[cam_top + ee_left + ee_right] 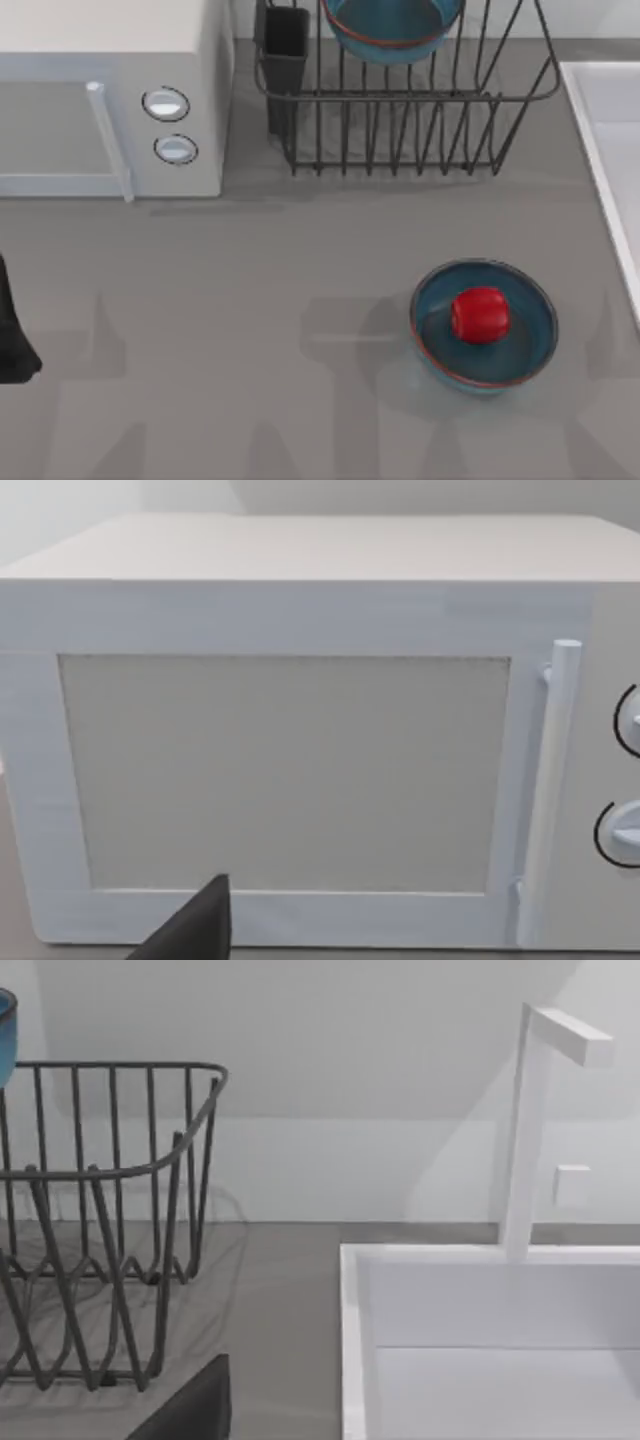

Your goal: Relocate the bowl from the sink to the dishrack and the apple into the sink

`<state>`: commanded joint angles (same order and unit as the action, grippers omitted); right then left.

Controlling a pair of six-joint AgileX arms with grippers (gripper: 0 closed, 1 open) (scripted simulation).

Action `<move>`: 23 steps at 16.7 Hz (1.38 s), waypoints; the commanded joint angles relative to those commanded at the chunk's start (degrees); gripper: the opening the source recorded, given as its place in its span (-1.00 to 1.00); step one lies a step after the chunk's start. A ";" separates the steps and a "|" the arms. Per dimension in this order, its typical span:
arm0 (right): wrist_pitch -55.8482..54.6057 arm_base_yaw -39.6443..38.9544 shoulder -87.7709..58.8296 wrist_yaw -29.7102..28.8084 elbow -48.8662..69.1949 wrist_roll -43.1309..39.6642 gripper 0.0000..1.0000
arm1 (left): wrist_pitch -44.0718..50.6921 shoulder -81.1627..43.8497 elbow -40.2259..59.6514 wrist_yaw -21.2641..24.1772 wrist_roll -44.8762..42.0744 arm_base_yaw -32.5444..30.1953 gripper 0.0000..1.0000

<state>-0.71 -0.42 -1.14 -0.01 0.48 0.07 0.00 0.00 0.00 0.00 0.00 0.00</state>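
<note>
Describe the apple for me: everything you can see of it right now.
The apple is small, glossy and red, rounded but slightly blocky, with a soft highlight on top. It sits inside a deep-blue bowl on the grey table, near the table's right side, short of the white sink. Nothing but that bowl touches it.

White microwave (300, 740), door shut, handle (555, 780) upright.

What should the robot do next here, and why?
Probably bring the right arm over the apple to pick it up: one bowl already stands in the dishrack, while the apple sits in a second bowl on the table, outside the sink.
</note>
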 joint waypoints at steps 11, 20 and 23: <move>0.71 0.42 1.14 0.00 -0.48 -0.07 1.00 | 0.00 0.00 0.00 0.00 0.00 0.00 1.00; 0.71 0.42 1.14 0.00 -0.48 -0.07 1.00 | 0.00 0.00 0.00 0.00 0.00 0.00 1.00; 0.71 0.42 1.14 0.00 -0.48 -0.07 1.00 | 0.00 0.00 0.00 0.00 0.00 0.00 1.00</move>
<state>0.00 0.00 0.00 0.00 0.00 0.00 0.00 0.00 0.00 0.00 0.00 0.00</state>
